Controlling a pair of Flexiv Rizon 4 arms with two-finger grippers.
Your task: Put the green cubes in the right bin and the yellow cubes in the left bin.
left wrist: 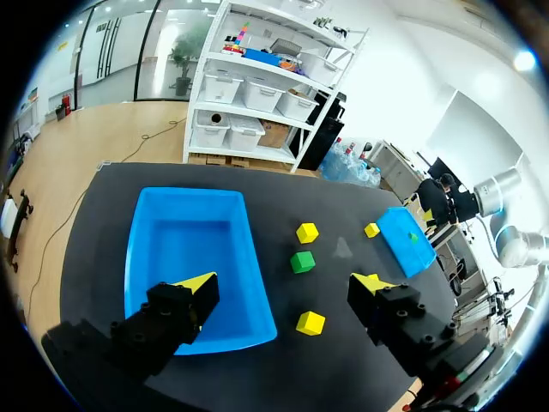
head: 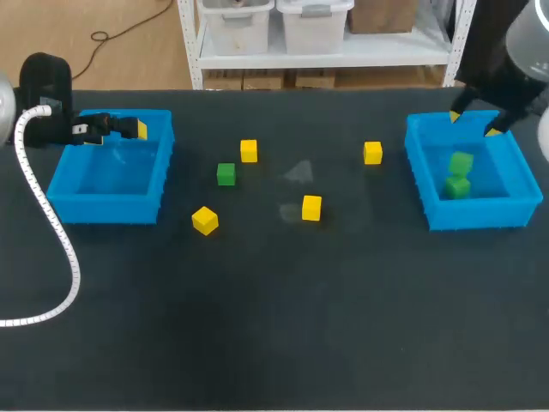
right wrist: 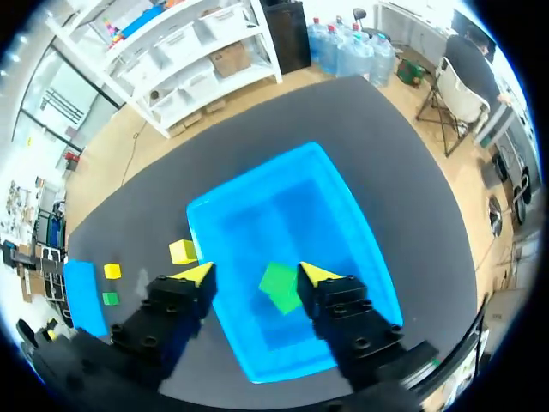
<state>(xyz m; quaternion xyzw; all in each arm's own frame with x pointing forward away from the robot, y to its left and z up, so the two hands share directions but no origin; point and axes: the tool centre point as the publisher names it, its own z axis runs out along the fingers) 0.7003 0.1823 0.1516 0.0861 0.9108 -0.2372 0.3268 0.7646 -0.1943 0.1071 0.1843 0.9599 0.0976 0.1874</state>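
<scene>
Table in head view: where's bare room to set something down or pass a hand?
Crowded: the middle, four small yellow cubes and a green cube between the left blue plastic bin and the right blue plastic bin. Bare: the black table's whole near half in front of them, and the left bin's floor. The right bin holds two green cubes.

Counter (head: 283,335): dark, matt, fine-textured covering. Left bin (head: 103,209), right bin (head: 476,215): smooth, glossy blue plastic. Hose (head: 75,276): white ribbed plastic.
</scene>
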